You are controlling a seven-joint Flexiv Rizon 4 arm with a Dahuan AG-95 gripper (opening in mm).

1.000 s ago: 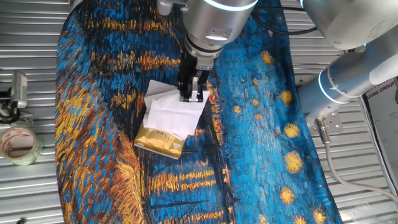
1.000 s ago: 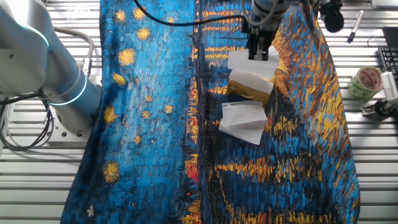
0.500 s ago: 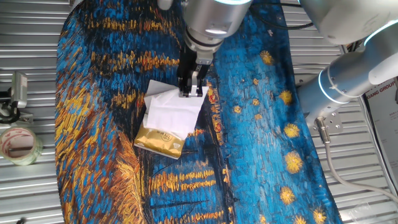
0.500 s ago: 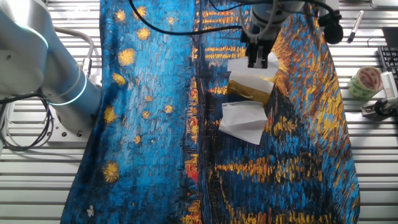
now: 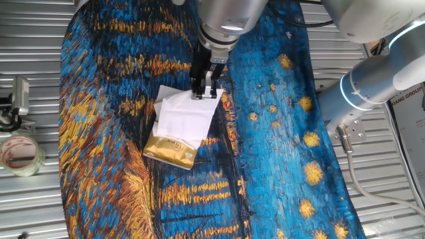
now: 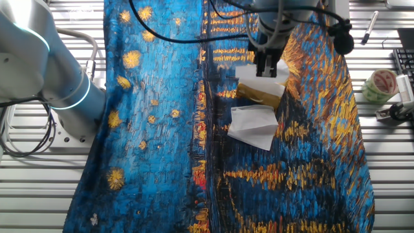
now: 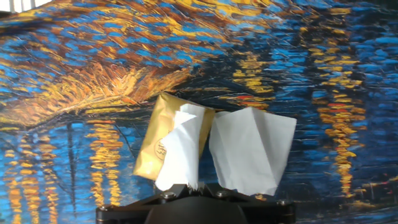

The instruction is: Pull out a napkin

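Observation:
The gold tissue pack [image 5: 170, 149] lies on the painted cloth. The white napkin [image 5: 184, 119] comes out of the pack's top and stretches up to my gripper [image 5: 204, 93], which is shut on its upper edge. In the hand view the napkin [image 7: 182, 149] hangs from the closed jaws of my gripper [image 7: 198, 185] down to the pack [image 7: 157, 140]. A flatter white sheet [image 7: 252, 149] lies beside the pack. In the other fixed view my gripper [image 6: 266, 70] is above the pack [image 6: 261, 91], with the napkin [image 6: 248, 66] beside it and the flat sheet [image 6: 253, 126] nearer the camera.
A tape roll [image 5: 20, 154] and a metal clip [image 5: 20, 96] sit on the slatted table left of the cloth [image 5: 106, 166]. The arm's base [image 5: 372, 86] stands at the right. A pen [image 6: 367, 26] lies at the far side.
My gripper has sunk a little and shifted away from the pack, still shut on the napkin, which is drawn out further. The pack and the flat sheet have stayed put.

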